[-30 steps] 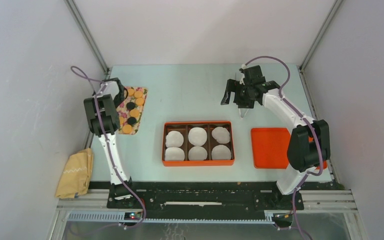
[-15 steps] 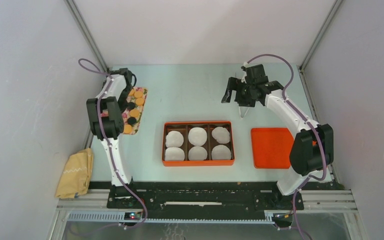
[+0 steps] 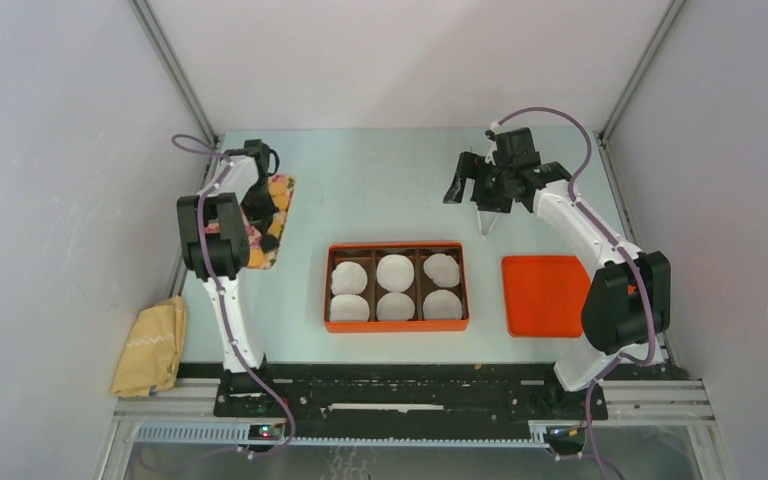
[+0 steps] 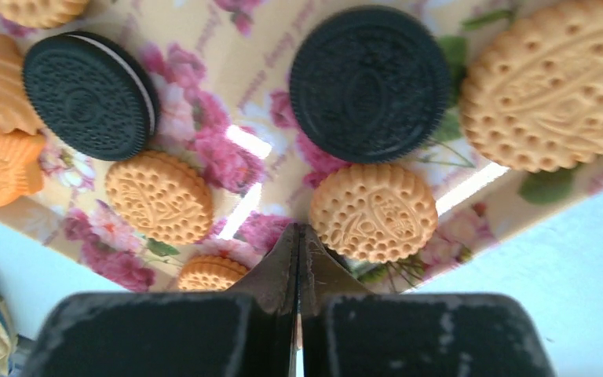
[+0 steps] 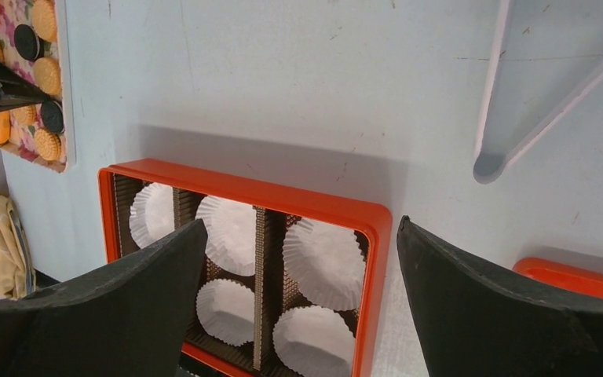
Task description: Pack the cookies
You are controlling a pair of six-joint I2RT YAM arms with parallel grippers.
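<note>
Left gripper (image 3: pixel 258 200) far-left, over the floral tray (image 3: pixel 272 252) of cookies (image 3: pixel 278 190). Wrist view — fingers (image 4: pixel 283 263) pressed together, empty, beside a tan cookie (image 4: pixel 373 210); part them, then straddle it. Right gripper (image 5: pixel 300 228) gapes wide, far of the orange box (image 5: pixel 235 184).

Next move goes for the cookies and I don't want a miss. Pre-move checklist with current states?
1. Left gripper open for a grasp: not ok, jaws shut, nothing held.
2. Left gripper over the cookies on the floral tray: ok.
3. Liners in the box free: ok, all six empty.
4. Right gripper clear of the box: ok, open, on its far side.
5. Left gripper's height above the cookies: cannot tell.
</note>
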